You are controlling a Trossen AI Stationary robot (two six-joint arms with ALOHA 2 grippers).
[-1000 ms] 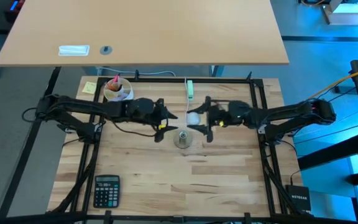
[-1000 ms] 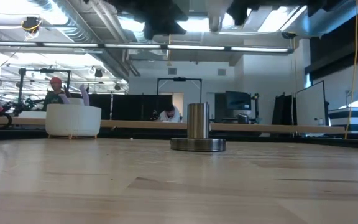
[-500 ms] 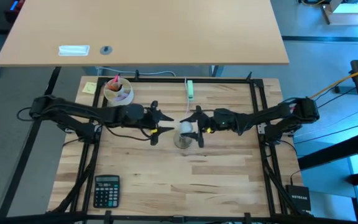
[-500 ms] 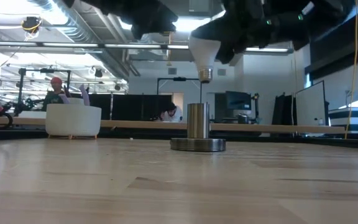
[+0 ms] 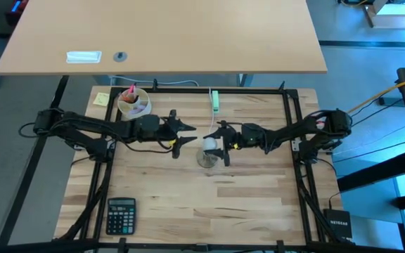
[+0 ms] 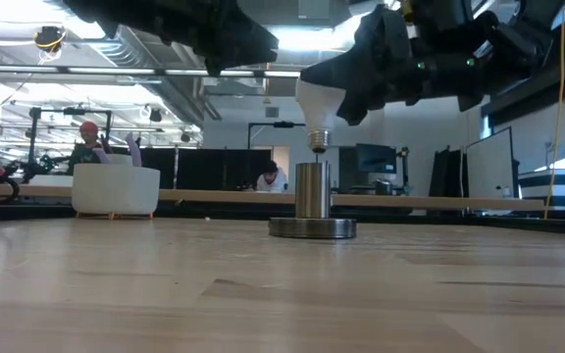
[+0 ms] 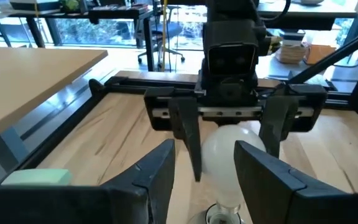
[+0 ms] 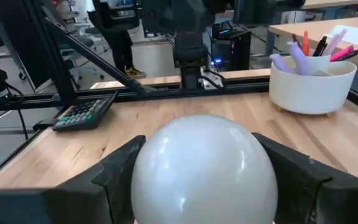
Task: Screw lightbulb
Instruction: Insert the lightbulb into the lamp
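The white lightbulb point(image 6: 319, 101) is upright, screw base point(image 6: 318, 140) down, just above the metal socket tube point(image 6: 312, 189), which stands on a round grey disc point(image 6: 312, 227) at mid-table point(image 5: 207, 159). My right gripper point(image 5: 217, 145) is shut on the bulb point(image 5: 209, 144). My left gripper point(image 5: 179, 133) is open and empty just to the left of the bulb, its fingers pointing at it. In the left wrist view my left gripper point(image 7: 204, 180) faces the bulb point(image 7: 227, 155). My right gripper pinches the bulb's rounded head point(image 8: 204, 168) between its two fingers point(image 8: 114, 171), one on each side. The fingers come about level from the table's right. The bulb is upright and lifted, its screw base just over the socket's mouth with a small gap.
A white cup of pens point(image 5: 133, 103) and a yellow note point(image 5: 102, 99) are at the far left. A green-and-white piece point(image 5: 215, 102) lies at the far middle. A calculator point(image 5: 120, 214) lies at the near left. Bare wood lies near the socket.
My right gripper has carried the bulb down and toward the table's near left, from far of the socket to right over it. The bulb has stayed upright. My left gripper has shifted a little beside it.
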